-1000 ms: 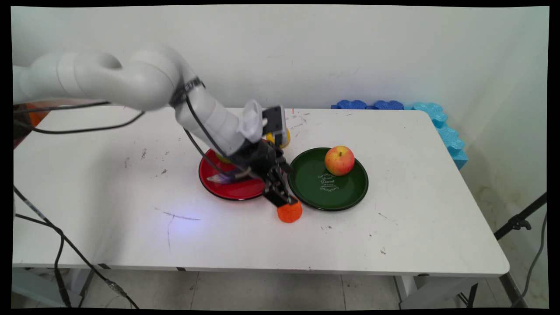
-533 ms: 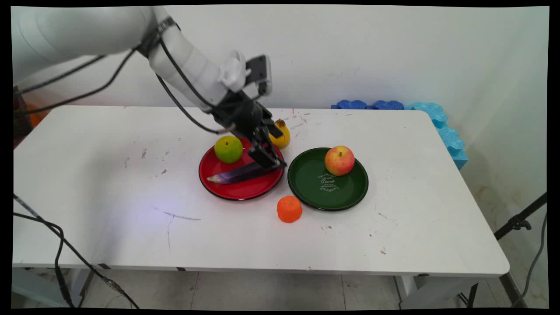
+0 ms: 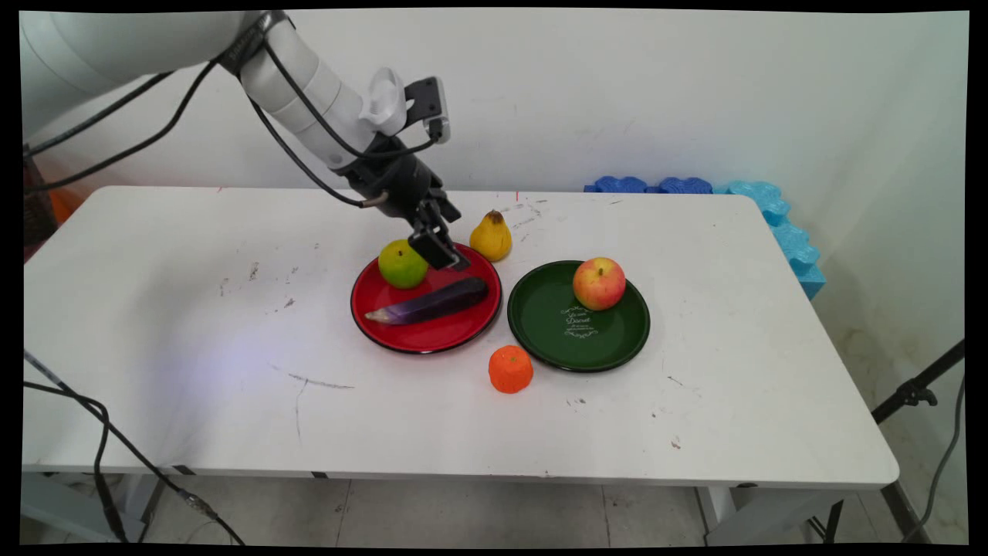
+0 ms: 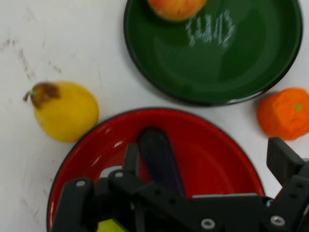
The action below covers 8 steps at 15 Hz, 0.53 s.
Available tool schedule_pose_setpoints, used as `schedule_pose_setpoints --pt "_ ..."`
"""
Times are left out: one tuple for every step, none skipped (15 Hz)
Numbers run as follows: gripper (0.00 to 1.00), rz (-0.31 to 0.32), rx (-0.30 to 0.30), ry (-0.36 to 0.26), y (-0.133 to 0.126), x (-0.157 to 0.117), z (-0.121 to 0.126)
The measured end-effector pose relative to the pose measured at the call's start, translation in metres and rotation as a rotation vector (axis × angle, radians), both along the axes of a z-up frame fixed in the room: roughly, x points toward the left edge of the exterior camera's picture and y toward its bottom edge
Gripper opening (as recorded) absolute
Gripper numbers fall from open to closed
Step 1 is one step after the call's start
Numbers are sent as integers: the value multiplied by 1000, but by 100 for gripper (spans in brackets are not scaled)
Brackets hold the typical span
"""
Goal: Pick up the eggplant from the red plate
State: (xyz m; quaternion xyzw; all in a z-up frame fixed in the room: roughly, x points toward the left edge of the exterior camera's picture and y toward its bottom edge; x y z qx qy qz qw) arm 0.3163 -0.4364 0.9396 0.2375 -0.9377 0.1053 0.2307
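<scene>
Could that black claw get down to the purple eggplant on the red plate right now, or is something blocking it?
Probably yes. The gripper hangs open just above the eggplant, which lies bare on the red plate. The green apple sits beside it, not over it, so nothing seems to bar the way.

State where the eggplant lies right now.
In the main view the eggplant lies across the red plate, just in front of the green apple and below the open gripper.
</scene>
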Motion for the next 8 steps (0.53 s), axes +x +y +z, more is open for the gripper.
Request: schedule_pose_setpoints --pt "100 6 4 -11 -3 4 -6" --pt "100 9 8 -20 -5 7 -12" --pt "100 11 11 -29 -7 10 -20" --pt "100 11 14 -35 -8 13 -28" --pt "100 9 17 -39 -9 14 -35" --pt "100 4 18 -45 -10 16 -43" --pt "100 0 17 -49 -11 17 -51" --pt "100 -3 16 -52 -12 17 -58"
